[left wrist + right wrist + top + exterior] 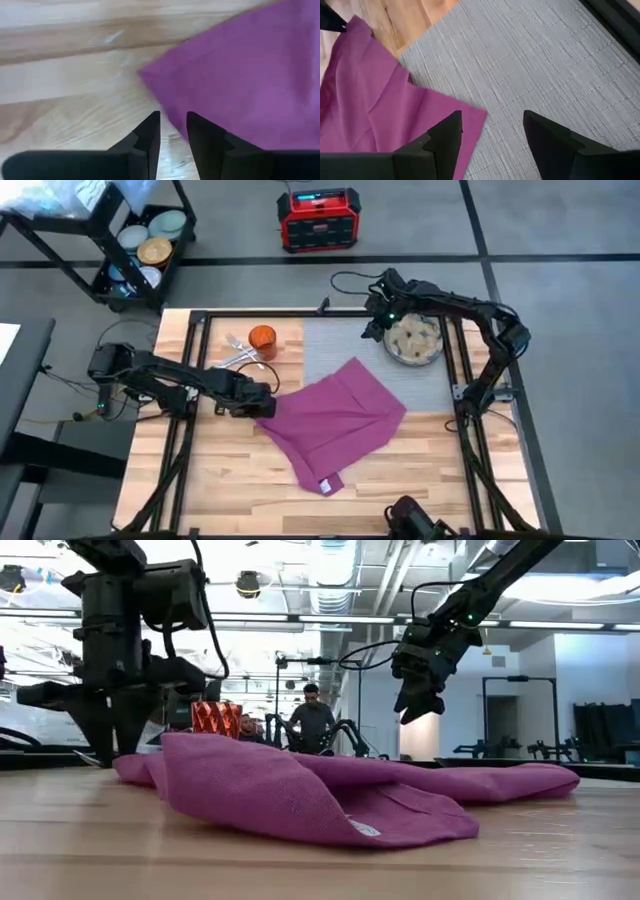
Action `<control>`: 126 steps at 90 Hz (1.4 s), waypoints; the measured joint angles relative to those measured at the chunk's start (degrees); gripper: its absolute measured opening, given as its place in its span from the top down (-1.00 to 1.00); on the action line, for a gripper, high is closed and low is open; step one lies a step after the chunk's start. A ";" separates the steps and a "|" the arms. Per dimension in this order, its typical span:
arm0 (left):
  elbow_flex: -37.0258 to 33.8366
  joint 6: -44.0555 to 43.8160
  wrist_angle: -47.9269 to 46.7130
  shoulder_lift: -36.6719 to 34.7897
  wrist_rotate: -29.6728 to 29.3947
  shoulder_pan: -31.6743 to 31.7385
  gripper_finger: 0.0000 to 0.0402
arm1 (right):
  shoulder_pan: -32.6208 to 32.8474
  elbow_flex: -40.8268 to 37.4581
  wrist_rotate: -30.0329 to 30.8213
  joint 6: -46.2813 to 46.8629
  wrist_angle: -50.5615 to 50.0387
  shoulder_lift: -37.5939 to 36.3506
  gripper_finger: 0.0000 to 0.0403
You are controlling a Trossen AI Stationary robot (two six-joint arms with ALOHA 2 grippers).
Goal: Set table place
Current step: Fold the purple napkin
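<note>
Napkin-handling step of the place setting. The left gripper [268,398] is hovering low at the corner of the magenta napkin [335,420], jaws narrowly parted and holding nothing. The napkin is lying rumpled, partly on the grey mat [340,345], partly on the desk [230,470]. The right gripper [376,313] is hanging above the mat beside the plate [413,340], jaws wide and empty. The next move probably calls for pinching the napkin corner. The high view is showing the orange cup [262,339] and cutlery [236,352] near the mat; the low view is showing a person [313,720] beyond the desk.
</note>
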 joint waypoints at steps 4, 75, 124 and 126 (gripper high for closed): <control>0.00 0.38 0.40 0.00 0.05 0.00 0.60 | 0.00 0.00 0.01 0.00 0.16 0.00 0.02; -12.66 -1.91 28.08 -1.73 -0.19 -0.20 0.97 | -3.04 -0.02 0.98 -1.75 1.16 0.00 0.05; -12.72 2.46 30.46 -1.62 -0.37 -0.26 1.00 | -0.95 8.37 -2.37 -2.64 -7.82 13.49 0.14; -12.72 2.67 30.46 -1.62 -0.36 -0.26 1.00 | -0.55 8.39 -2.43 -2.66 -8.04 13.44 0.14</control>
